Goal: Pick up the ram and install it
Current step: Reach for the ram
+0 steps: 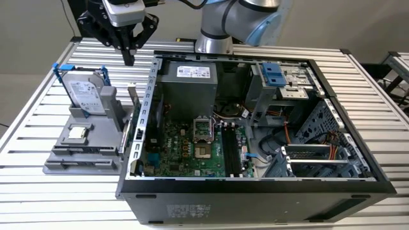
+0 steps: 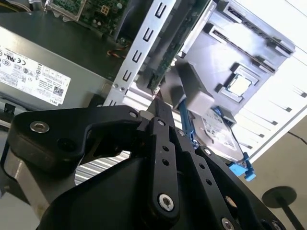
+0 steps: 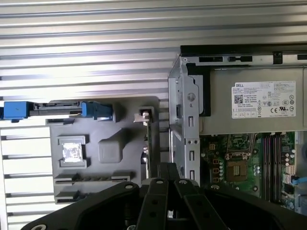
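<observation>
The gripper (image 1: 130,60) hangs with its two black fingers drawn together to a point and nothing between them. Directly beneath the tips, apart from them, an expansion card stands on its long edge in a slot of the grey fixture (image 1: 70,158). That upright stance leaves its top edge free for a pinch from above, but the ram is in the slots at the fixture's front, away from the tips. In the first wrist view the card (image 3: 150,143) shows as a thin green line running out from just ahead of the fingertips.

Off to one side of the gripper the hard drive (image 1: 83,91) stands upright in the same fixture, with the processor (image 1: 78,132) lying flat beyond it. To the other side, right against the card, rises the wall of the open computer case (image 1: 255,184), whose memory slots (image 1: 231,151) lie empty on the board.

The arm (image 1: 214,43) reaches across from behind the case, wrist turned vertical.
</observation>
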You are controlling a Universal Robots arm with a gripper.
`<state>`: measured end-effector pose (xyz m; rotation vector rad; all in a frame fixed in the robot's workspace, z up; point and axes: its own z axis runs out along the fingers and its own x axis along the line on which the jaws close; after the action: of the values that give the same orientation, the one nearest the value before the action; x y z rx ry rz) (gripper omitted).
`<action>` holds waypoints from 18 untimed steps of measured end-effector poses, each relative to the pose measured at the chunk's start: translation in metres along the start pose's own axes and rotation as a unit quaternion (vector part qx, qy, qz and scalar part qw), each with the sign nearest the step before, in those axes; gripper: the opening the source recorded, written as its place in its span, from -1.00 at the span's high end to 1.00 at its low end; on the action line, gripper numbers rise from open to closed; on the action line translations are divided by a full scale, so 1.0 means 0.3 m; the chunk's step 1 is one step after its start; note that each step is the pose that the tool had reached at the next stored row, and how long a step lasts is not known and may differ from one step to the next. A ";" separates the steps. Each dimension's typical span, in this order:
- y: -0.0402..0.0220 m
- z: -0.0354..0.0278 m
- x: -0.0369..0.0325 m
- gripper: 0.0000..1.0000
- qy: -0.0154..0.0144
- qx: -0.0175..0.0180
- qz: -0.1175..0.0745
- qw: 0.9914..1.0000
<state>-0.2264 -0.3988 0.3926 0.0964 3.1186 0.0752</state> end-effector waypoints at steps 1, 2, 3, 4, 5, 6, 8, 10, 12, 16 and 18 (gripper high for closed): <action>0.000 0.000 0.008 1.00 0.000 0.000 -0.001 1.000; -0.001 0.000 0.016 1.00 0.000 0.000 -0.002 1.000; -0.001 -0.001 0.023 1.00 0.000 0.000 -0.003 1.000; -0.002 -0.001 0.030 1.00 0.000 0.000 -0.004 1.000; -0.002 -0.001 0.037 1.00 0.000 0.000 -0.005 1.000; -0.003 -0.001 0.044 1.00 0.000 0.000 -0.007 1.000; -0.004 -0.001 0.058 1.00 0.000 0.000 -0.009 1.000; -0.004 -0.002 0.074 1.00 0.001 0.000 -0.011 1.000; -0.006 -0.002 0.090 1.00 0.001 0.000 -0.012 1.000; -0.008 -0.003 0.124 1.00 0.001 0.000 -0.015 1.000; -0.009 -0.003 0.141 1.00 0.001 0.000 -0.016 1.000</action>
<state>-0.2689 -0.3988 0.3926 0.0450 3.1206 0.0757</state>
